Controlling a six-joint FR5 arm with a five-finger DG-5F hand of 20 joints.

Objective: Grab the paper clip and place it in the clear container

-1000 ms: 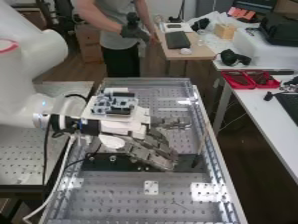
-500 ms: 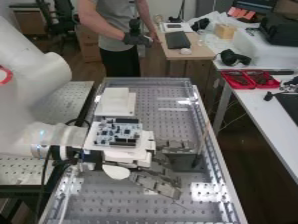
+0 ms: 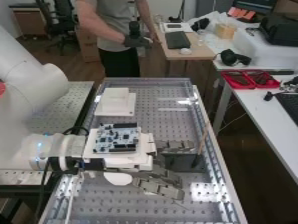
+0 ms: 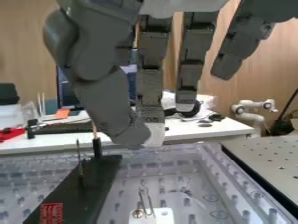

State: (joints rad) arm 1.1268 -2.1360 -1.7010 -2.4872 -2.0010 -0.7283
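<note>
Paper clip, likely the thin wire loop (image 4: 145, 199), was seen beside a white block (image 4: 156, 217) within the clear container (image 3: 126, 214); above, the hand (image 3: 158, 186) was held with fingers straight.

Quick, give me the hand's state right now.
Hand: open, its fingers roughly straight, with nothing visibly held.

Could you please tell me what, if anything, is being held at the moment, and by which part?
Nothing is held: the hand has its fingers extended, and nothing is visible gripped between them and the thumb.
</note>
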